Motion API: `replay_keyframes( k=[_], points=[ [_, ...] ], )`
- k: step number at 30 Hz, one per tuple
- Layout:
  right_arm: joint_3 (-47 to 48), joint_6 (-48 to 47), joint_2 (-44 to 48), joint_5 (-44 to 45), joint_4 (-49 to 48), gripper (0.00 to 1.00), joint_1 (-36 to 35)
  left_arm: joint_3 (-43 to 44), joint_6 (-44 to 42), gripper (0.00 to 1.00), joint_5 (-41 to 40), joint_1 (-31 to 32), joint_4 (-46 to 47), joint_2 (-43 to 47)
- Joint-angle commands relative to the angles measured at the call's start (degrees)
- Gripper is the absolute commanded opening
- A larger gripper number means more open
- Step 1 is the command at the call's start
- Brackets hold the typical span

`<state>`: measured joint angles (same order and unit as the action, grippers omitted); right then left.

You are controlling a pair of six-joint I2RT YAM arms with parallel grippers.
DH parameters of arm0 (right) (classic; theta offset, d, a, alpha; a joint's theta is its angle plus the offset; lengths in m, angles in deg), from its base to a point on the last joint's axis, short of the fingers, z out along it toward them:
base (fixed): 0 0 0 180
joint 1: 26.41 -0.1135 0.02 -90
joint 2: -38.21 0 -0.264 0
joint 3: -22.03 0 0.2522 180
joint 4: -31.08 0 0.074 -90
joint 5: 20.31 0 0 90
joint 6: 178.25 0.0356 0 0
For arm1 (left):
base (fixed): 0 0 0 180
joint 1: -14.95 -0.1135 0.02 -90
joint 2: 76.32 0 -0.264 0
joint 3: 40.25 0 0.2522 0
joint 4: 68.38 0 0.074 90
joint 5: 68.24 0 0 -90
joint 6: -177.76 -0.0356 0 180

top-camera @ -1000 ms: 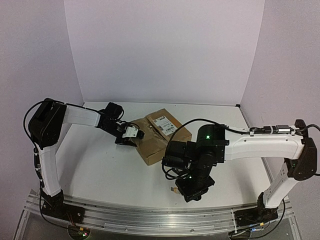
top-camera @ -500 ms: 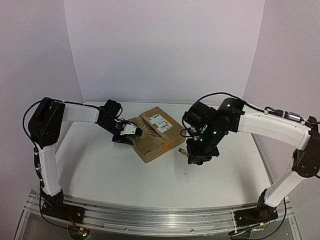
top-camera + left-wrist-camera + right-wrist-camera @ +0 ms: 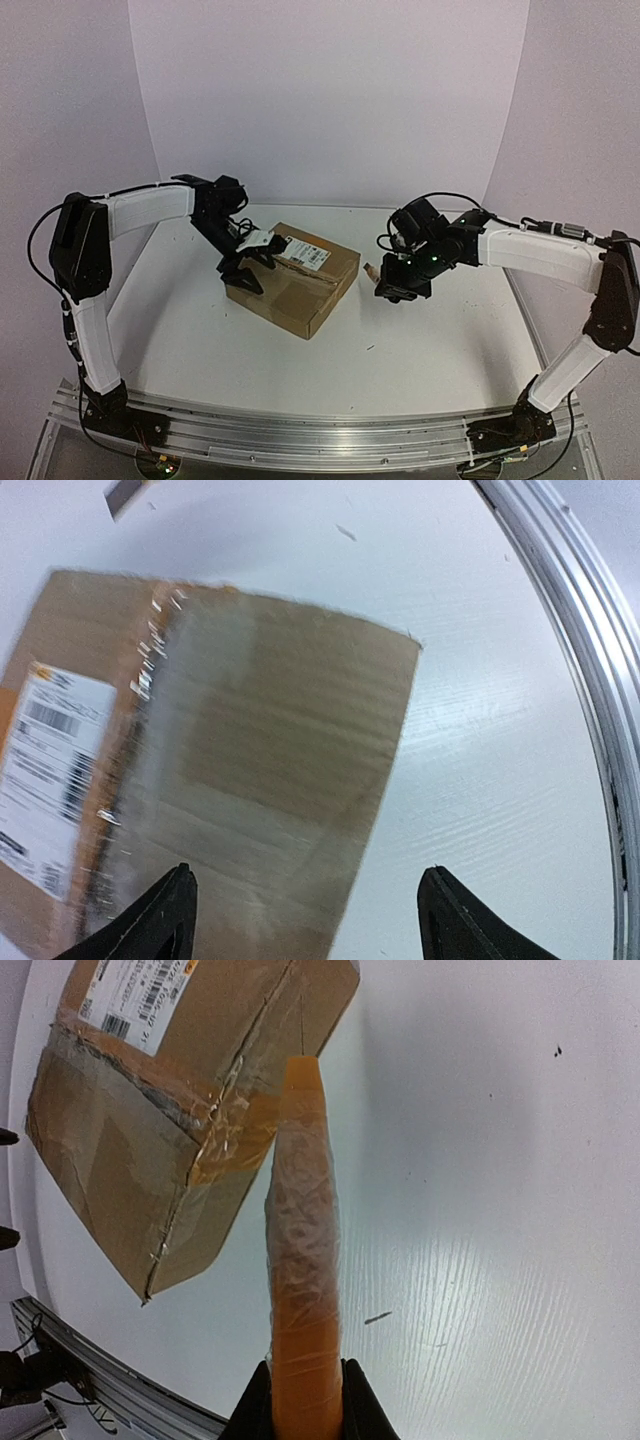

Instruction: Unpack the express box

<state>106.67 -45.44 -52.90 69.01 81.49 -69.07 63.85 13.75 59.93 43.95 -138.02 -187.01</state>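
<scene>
The express box [image 3: 296,278], a flat brown carton with a white label [image 3: 303,253] and clear and orange tape, lies mid-table. My left gripper [image 3: 246,263] is open and hangs over the box's left end; in the left wrist view [image 3: 305,920] its fingers straddle the box's edge [image 3: 230,760], without touching. My right gripper [image 3: 388,283] is shut on a slim orange tape-wrapped tool [image 3: 303,1260], just right of the box. The tool's thin tip points at the taped box corner [image 3: 170,1110] and stops just short of it.
The aluminium rail [image 3: 300,432] runs along the near table edge and shows in the left wrist view [image 3: 570,600]. White walls close the back and sides. A small dark speck [image 3: 378,1317] lies on the table between the tool and the rail.
My right arm swung from the near front up to the box's right side with the tool. The box turned and shifted left. My left gripper rose over the box's left end.
</scene>
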Motion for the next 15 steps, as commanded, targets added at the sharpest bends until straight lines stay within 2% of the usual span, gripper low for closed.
replay_keyframes(
  k=[1, 3, 6, 10, 15],
  points=[
    [-0.72, -1.69, -1.15, -5.10, -8.21, 0.00, 3.37, 7.87, 9.28, 0.76, 3.91, 0.01, 2.75, -0.08],
    [-1.78, -0.23, -1.51, -8.18, -11.24, 0.00, 4.47, 5.01, 12.20, 0.75, -0.56, 0.60, 12.60, -0.04],
    [-4.69, 2.79, -0.95, -12.45, -15.41, 0.00, 5.58, 1.15, 11.02, 0.75, -7.72, 1.26, 23.21, -0.25],
    [-9.17, 7.29, -0.20, -17.49, -22.60, 0.00, 5.92, 1.33, 4.01, 0.77, -9.63, 0.60, 21.66, -1.42],
    [-10.77, 8.95, -1.82, -17.65, -25.42, 0.00, 5.93, 4.59, -1.28, 0.79, -11.09, -1.11, 14.55, -4.66]
  ],
)
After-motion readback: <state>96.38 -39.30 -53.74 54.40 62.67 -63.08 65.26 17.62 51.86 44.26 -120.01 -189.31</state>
